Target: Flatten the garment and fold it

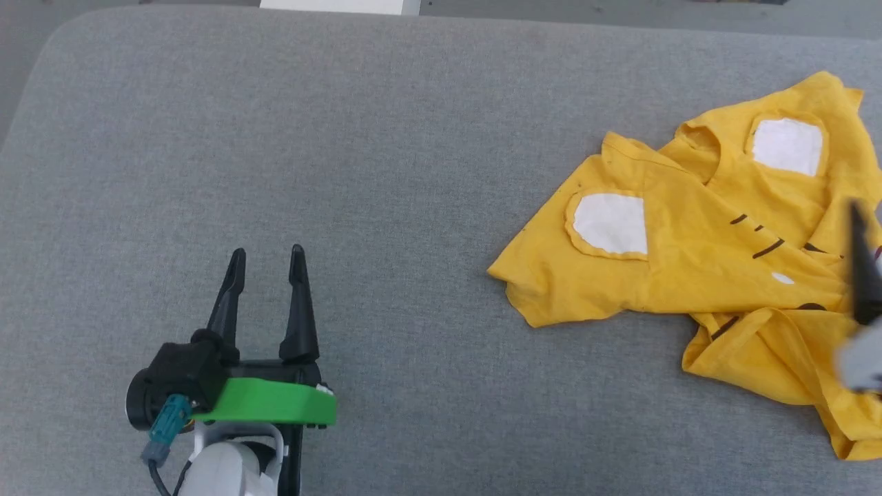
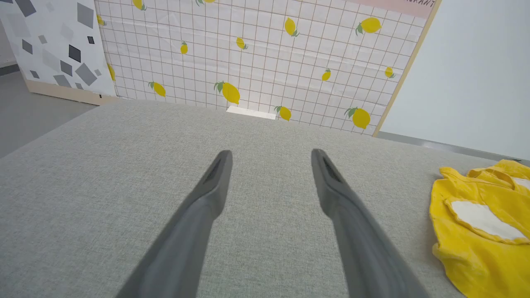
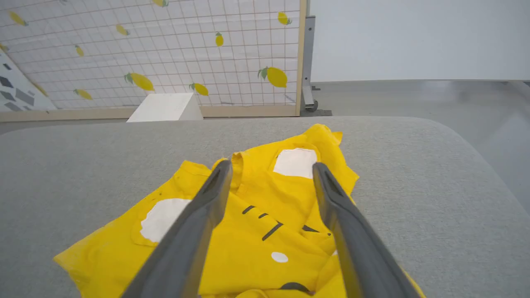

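Fingers of the left gripper (image 1: 267, 251) stand wide apart with nothing between them, over the bare grey pad (image 1: 413, 138) at the near left, well apart from the shirt (image 1: 689, 262). Those of the right gripper (image 3: 272, 165) are spread just as wide and grip nothing. They reach out above the near part of the shirt; their undersides are well clear of the cloth. In the head view one of its dark fingers (image 1: 865, 275) shows blurred at the right edge, over the yellow fabric.

The shirt lies crumpled on the right side of the pad, partly folded over itself, with a bunched flap nearest the robot. Between the right fingers sit a small white dot (image 3: 279, 257) and short black stripes (image 3: 271, 231). Two white patches show, one toward the left (image 1: 610, 224) and one farther back (image 1: 787, 146). One corner points left toward the middle of the pad.

Beyond the pad's far edge a white box (image 3: 163, 108) stands on the floor, and behind it a gridded screen (image 2: 248, 54) printed with lemons.
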You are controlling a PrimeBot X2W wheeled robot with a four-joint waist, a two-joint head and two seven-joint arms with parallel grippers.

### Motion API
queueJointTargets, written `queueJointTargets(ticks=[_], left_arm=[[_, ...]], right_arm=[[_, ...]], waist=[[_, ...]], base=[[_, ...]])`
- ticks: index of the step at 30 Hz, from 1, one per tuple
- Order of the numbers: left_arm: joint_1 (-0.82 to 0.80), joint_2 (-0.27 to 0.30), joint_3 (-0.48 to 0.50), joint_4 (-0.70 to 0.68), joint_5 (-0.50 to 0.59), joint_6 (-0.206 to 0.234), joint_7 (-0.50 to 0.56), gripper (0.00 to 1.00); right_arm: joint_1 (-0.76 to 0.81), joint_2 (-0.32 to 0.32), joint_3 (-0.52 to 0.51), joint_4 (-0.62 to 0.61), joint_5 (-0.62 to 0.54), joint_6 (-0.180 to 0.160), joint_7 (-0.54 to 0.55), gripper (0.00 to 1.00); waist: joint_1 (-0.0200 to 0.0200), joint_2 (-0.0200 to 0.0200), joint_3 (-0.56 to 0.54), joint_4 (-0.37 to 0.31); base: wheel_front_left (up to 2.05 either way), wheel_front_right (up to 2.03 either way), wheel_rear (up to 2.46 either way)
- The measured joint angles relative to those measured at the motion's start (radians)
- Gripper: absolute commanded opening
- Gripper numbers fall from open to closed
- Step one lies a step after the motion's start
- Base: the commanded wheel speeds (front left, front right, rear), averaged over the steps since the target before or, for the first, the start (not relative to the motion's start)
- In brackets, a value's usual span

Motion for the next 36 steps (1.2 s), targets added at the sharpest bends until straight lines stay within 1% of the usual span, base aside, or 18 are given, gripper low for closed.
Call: queueJointTargets(ticks=[3,5,8,11,14,17,18,23,24,25,26,30,34,35,36], left_arm=[[-0.005,0.000,-0.012,0.000,0.000,-0.001,0.000,1.00],[-0.013,0.000,-0.018,0.001,-0.002,-0.001,0.000,1.00],[-0.026,0.000,-0.029,0.003,-0.006,-0.001,0.000,1.00],[-0.040,0.000,-0.045,0.009,-0.020,-0.001,0.000,1.00],[-0.052,0.000,-0.055,0.014,-0.035,0.000,0.000,1.00],[-0.060,0.000,-0.072,0.022,-0.043,0.000,0.000,1.00],[-0.065,-0.001,-0.084,0.028,-0.051,0.000,0.000,1.00],[-0.074,-0.001,-0.104,0.034,-0.059,0.003,0.000,1.00],[-0.074,-0.001,-0.108,0.035,-0.059,0.005,0.000,1.00],[-0.075,-0.001,-0.112,0.036,-0.061,0.007,0.000,1.00],[-0.075,-0.001,-0.115,0.037,-0.063,0.010,0.000,1.00],[-0.076,-0.001,-0.119,0.041,-0.066,0.012,0.000,1.00],[-0.076,-0.001,-0.120,0.044,-0.067,0.014,0.000,1.00],[-0.076,-0.001,-0.121,0.044,-0.068,0.014,0.000,1.00],[-0.076,-0.001,-0.127,0.044,-0.071,0.014,0.000,1.00]], right_arm=[[-0.050,-0.005,0.134,0.015,-0.029,0.000,0.046,1.00],[-0.097,-0.017,0.218,0.054,-0.035,0.000,0.081,1.00],[-0.152,-0.042,0.315,0.131,-0.034,0.000,0.131,1.00],[-0.201,-0.079,0.387,0.215,-0.031,0.000,0.172,1.00],[-0.253,-0.114,0.433,0.305,-0.030,0.000,0.203,1.00],[-0.298,-0.137,0.462,0.395,-0.035,0.000,0.231,1.00],[-0.328,-0.141,0.468,0.458,-0.035,0.000,0.251,1.00],[-0.385,-0.138,0.487,0.579,-0.071,0.000,0.303,1.00],[-0.398,-0.137,0.486,0.594,-0.074,0.000,0.316,0.53],[-0.413,-0.138,0.488,0.607,-0.079,0.000,0.328,0.09],[-0.424,-0.140,0.490,0.614,-0.081,0.000,0.332,0.00],[-0.455,-0.145,0.487,0.639,-0.086,0.000,0.308,0.00],[-0.485,-0.134,0.485,0.655,-0.075,0.000,0.267,0.00],[-0.506,-0.129,0.485,0.661,-0.076,0.000,0.257,0.00],[-0.577,-0.115,0.490,0.686,-0.078,0.000,0.219,0.00]], waist=[[0.0000,0.0000,0.015,0.008],[0.0000,0.0000,0.027,0.017],[0.0000,0.0000,0.044,0.035],[0.0000,0.0000,0.060,0.057],[0.0000,0.0000,0.074,0.081],[0.0000,0.0000,0.086,0.107],[0.0000,0.0000,0.094,0.126],[0.0000,0.0000,0.108,0.163],[0.0000,0.0000,0.111,0.170],[0.0000,0.0000,0.113,0.176],[0.0000,0.0000,0.114,0.181],[0.0000,0.0000,0.108,0.196],[0.0000,0.0000,0.092,0.203],[0.0000,0.0000,0.090,0.206],[0.0000,0.0000,0.091,0.217]], base=[[0.00,0.00,0.00],[0.00,0.00,0.00],[0.00,0.00,0.00],[0.00,0.00,0.00],[0.00,0.00,0.00],[0.00,0.00,0.00],[0.00,0.00,0.00],[0.00,0.00,0.00],[0.00,0.00,0.00],[0.00,0.00,0.00],[0.00,0.00,0.00],[0.00,0.00,0.00],[0.00,0.00,0.00],[0.00,0.00,0.00],[0.00,0.00,0.00]])
